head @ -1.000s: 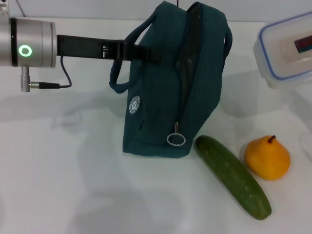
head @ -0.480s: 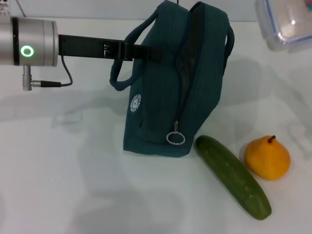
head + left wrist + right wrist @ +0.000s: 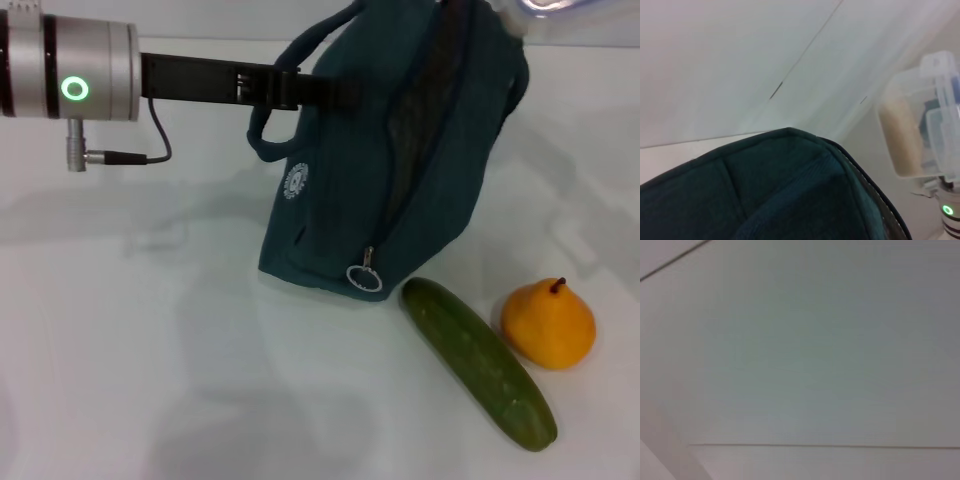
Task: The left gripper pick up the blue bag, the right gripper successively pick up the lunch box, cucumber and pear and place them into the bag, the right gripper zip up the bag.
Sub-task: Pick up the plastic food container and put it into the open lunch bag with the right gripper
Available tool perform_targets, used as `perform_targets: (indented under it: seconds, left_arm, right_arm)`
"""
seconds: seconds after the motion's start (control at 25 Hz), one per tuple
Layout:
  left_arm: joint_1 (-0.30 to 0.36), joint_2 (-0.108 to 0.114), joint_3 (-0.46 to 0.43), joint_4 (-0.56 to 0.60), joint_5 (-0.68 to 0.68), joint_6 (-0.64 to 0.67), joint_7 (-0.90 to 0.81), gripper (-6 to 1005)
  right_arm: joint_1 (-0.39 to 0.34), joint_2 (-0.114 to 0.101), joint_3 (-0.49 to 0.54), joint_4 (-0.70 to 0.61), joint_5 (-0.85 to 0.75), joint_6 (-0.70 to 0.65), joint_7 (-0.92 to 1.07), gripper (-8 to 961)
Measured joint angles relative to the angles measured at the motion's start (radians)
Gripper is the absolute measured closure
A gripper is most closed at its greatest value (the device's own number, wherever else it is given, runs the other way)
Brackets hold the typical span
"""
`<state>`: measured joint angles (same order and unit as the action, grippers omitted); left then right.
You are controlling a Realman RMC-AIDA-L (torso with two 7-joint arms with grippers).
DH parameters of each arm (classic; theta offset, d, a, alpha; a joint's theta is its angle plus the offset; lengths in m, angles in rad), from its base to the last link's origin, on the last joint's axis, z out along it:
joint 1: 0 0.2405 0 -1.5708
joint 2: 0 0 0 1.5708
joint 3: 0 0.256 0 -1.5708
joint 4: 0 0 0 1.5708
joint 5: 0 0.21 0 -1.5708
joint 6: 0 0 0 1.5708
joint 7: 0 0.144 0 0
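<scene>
The blue bag [image 3: 400, 170] leans over with its zipper open and the ring pull [image 3: 365, 278] low on its front. My left gripper [image 3: 312, 92] reaches in from the left and is shut on the bag's body. The lunch box [image 3: 917, 132] hangs in the air by the bag's top [image 3: 790, 190], held by my right gripper, with that arm's green-lit wrist [image 3: 946, 210] beside it. In the head view only a corner of the lunch box [image 3: 540, 8] shows at the top edge. The cucumber [image 3: 480, 362] and the pear [image 3: 548, 325] lie on the table right of the bag.
The white table [image 3: 150, 350] stretches bare to the left and front of the bag. The left arm's silver wrist [image 3: 70, 68] and its cable hang over the table's far left. The right wrist view holds only a pale blank surface.
The lunch box has risen and moved left, from the right edge to above the bag's top. The left arm has shifted right, and the bag now sits farther right and tilted.
</scene>
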<state>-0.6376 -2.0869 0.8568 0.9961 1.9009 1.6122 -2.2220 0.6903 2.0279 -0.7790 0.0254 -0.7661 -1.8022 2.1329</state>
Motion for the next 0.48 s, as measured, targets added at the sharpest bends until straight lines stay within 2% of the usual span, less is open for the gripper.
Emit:
perform_targets:
  seconds: [0.2,0.48]
  left_arm:
    - [0.001,-0.002,0.035,-0.004,-0.032,-0.016,-0.008,934]
    - [0.007,-0.002,0.057,-0.006,-0.063,-0.023,-0.020,934]
  right_arm:
    - [0.040,0.000,-0.015,0.017,-0.006,0.056,-0.024,849]
    - [0.058,0.000,-0.029,0.048,-0.032,0.153,-0.073,848]
